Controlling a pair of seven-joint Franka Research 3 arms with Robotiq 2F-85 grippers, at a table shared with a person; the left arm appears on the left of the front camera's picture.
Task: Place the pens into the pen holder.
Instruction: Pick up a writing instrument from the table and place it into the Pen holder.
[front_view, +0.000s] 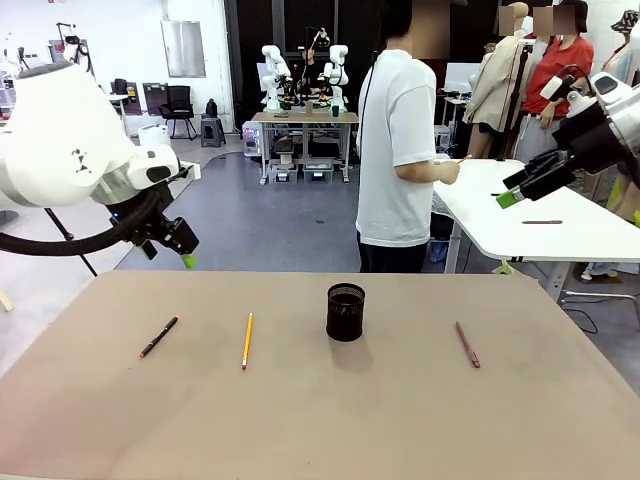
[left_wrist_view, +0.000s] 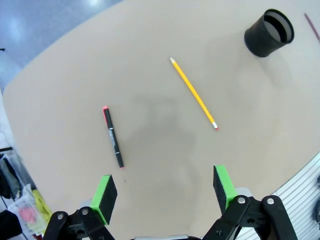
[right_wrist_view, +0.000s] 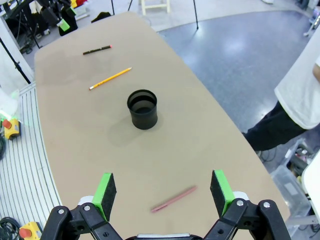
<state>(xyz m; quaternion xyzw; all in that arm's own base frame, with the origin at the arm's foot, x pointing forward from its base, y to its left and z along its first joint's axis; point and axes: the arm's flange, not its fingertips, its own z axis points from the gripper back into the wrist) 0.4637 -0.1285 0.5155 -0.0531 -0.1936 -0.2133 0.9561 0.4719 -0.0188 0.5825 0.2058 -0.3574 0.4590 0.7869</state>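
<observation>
Three pens lie on the tan table (front_view: 300, 420): a black pen with a red tip (front_view: 159, 336) (left_wrist_view: 112, 136) (right_wrist_view: 97, 50) at the left, a yellow pencil (front_view: 247, 340) (left_wrist_view: 194, 93) (right_wrist_view: 110, 78) beside it, and a dark red pen (front_view: 467, 344) (right_wrist_view: 174, 199) at the right. Between them the black mesh pen holder (front_view: 345, 311) (left_wrist_view: 269, 33) (right_wrist_view: 143, 109) stands upright and looks empty. My left gripper (front_view: 183, 250) (left_wrist_view: 165, 195) hangs open above the far left corner. High at the right, my right gripper (front_view: 515, 192) (right_wrist_view: 163, 194) is open above the dark red pen.
A person in a white shirt (front_view: 397, 150) stands beyond the far edge, turned to a white side table (front_view: 540, 220). Mannequins stand at the back right. The table's near half is bare.
</observation>
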